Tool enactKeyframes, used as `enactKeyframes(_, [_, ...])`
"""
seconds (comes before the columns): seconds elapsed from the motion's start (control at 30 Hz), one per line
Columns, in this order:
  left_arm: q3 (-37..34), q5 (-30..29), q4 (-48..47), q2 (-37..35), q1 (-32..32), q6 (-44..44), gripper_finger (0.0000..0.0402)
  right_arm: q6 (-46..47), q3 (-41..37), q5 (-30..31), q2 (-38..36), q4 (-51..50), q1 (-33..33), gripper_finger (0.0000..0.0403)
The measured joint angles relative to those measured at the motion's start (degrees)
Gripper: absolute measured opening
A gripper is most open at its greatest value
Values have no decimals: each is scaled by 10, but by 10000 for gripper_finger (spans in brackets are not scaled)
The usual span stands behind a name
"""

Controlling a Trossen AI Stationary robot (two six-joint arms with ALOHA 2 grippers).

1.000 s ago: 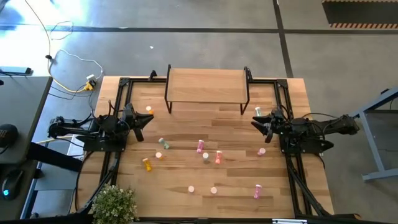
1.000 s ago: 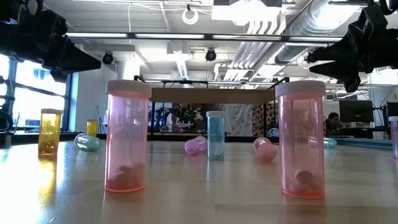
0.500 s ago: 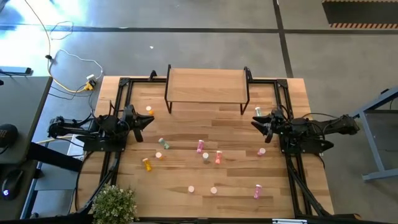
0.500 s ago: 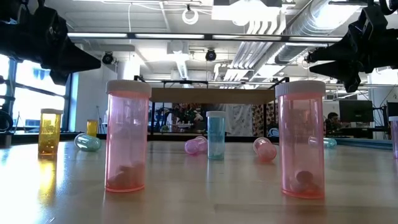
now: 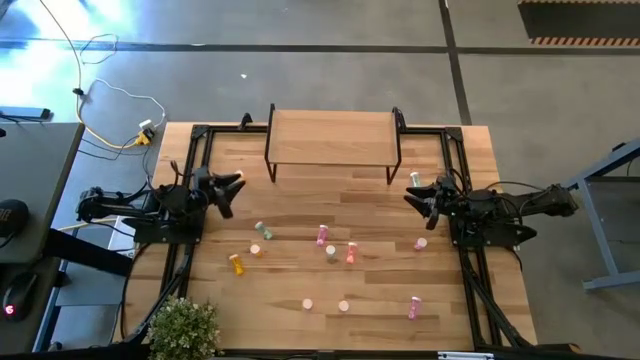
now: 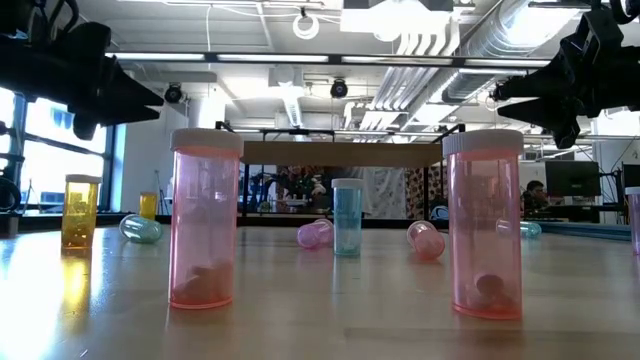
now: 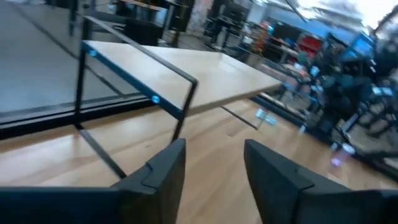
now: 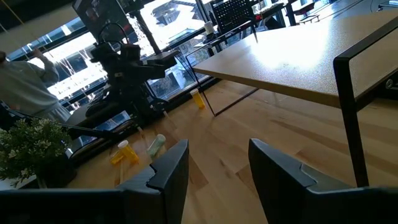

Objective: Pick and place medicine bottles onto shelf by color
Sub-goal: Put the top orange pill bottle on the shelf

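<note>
Hovering at the left edge of the table (image 5: 300, 260), the left gripper (image 5: 232, 185) has its fingers (image 7: 163, 174) parted with nothing between them, and points toward the shelf (image 5: 333, 137). The right gripper (image 5: 415, 196) hangs at the right edge, its fingers (image 8: 169, 169) likewise apart and empty. The shelf stands at the far middle of the table on black legs, and its board is bare. The medicine bottles (image 5: 332, 248) are scattered across the tabletop in front of it, some upright, some lying down. An orange bottle (image 5: 240, 175) stands just beside the left gripper, near the shelf's left leg. A pale green bottle (image 5: 415, 179) lies close to the right gripper. A potted plant (image 5: 183, 327) sits at the near left corner.
</note>
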Motion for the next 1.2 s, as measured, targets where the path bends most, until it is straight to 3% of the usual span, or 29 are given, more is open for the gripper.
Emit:
enactKeyframes(0.13, [0,-31,0,0,0,-60,173,0,0,0,0,0,0,158])
enactKeyframes(0.33, [1,-61,17,0,1,-60,172,0,0,0,0,0,0,158])
enactKeyframes(0.63, [86,-48,0,33,35,90,170,0,0,0,0,0,0,158])
enactKeyframes(0.9, [219,11,-119,140,85,124,170,0,0,0,0,0,0,158])
enactKeyframes(1.2, [382,110,-342,295,176,92,170,0,0,0,0,0,0,158])
